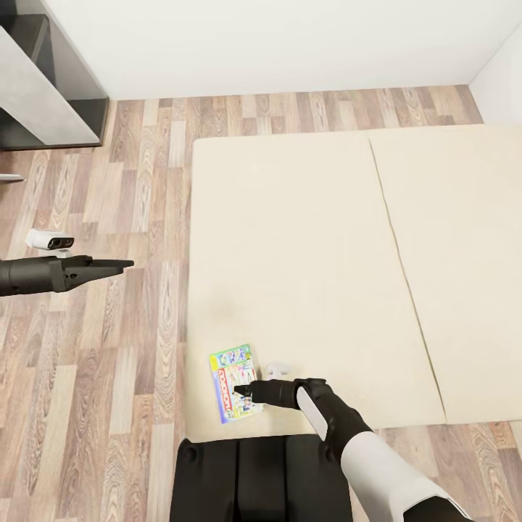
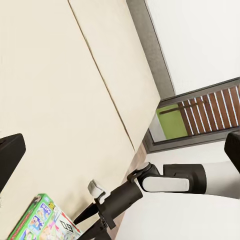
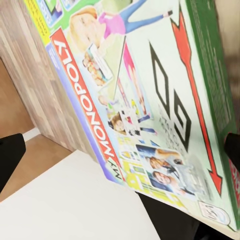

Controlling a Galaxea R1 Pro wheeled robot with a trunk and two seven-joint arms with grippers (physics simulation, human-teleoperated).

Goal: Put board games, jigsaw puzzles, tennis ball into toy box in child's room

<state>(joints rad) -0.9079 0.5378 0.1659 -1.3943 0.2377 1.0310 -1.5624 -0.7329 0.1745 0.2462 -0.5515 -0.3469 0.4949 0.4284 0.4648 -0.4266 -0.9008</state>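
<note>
A green-white "Monopoly" board game [image 1: 233, 383] is at the beige bed [image 1: 312, 239], close to its near left corner. My right gripper [image 1: 245, 391] is at the box's right edge, with the cover [image 3: 150, 100] spanning the space between its two fingertips. I cannot tell whether the fingers touch the box. In the left wrist view the same box [image 2: 42, 222] and right gripper [image 2: 89, 222] sit at the mattress edge. My left gripper [image 1: 125, 265] hangs open over the wood floor, left of the bed, holding nothing.
A dark cabinet with a light grey panel [image 1: 40, 94] stands at the far left against the white wall. Plank floor [image 1: 116, 362] runs between it and the bed. My dark base [image 1: 261, 478] is against the bed's near edge. A dark-framed window [image 2: 175, 120] lies beyond the bed.
</note>
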